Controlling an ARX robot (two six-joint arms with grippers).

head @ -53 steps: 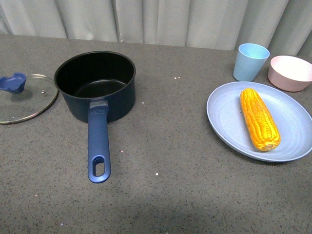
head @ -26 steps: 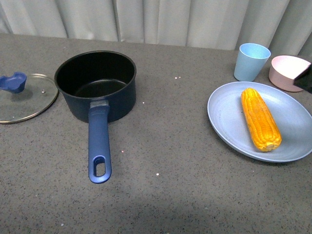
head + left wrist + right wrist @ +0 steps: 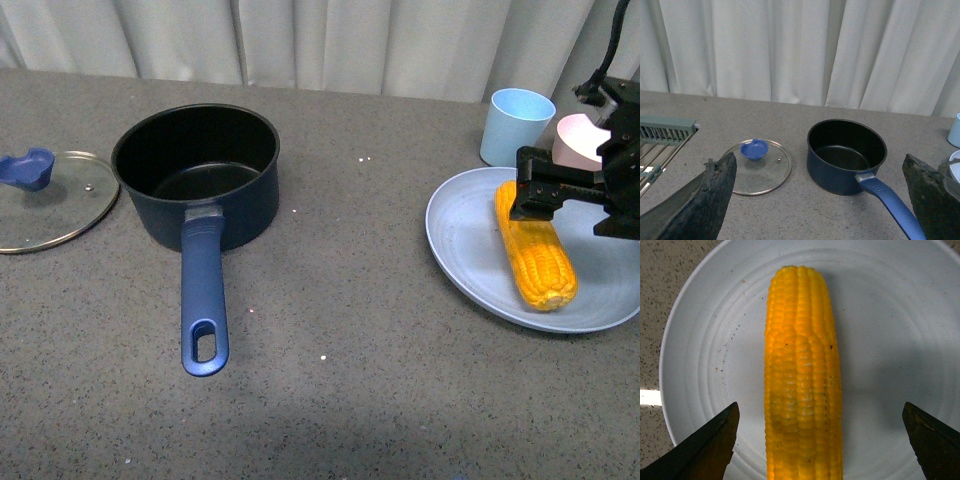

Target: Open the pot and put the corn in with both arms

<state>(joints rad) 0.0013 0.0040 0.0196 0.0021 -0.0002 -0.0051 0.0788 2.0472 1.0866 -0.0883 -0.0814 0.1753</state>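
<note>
In the front view, the yellow-orange corn cob point(image 3: 540, 262) is seen on the oval blue plate point(image 3: 460, 240), well apart from the uncovered navy saucepan point(image 3: 240, 215) and beneath the right gripper point(image 3: 560, 195); gripped near its far end, it could tip out. In the left wrist view, the left gripper point(image 3: 822, 210) is shown spread and empty. In the right wrist view, the cob is centred between wide-parted jaws, untouched.

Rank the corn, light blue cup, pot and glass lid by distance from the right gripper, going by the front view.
1. The corn, below the open right gripper, on the plate.
2. The light blue cup, just behind the plate.
3. The pot, well off to the left.
4. The glass lid, far left, beyond the pot.
</note>
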